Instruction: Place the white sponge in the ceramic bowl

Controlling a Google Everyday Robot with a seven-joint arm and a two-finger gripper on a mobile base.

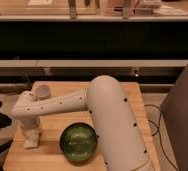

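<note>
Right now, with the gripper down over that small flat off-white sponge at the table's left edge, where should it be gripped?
Take the flat off-white rectangular sponge across its narrow width, coming straight down from above. It lies flat on the wooden table, left of the dark green ceramic bowl, so only its side edges offer purchase. The gripper already sits directly over it.

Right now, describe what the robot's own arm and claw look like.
The arm is a thick, smooth, off-white shell made of rounded tubular segments, widest near the camera and narrowing toward the wrist. Small dark dots mark its surface. No loose cables show on it. The claw at its left end, low over the wooden table, is the same off-white; its finer form cannot be made out.
</note>
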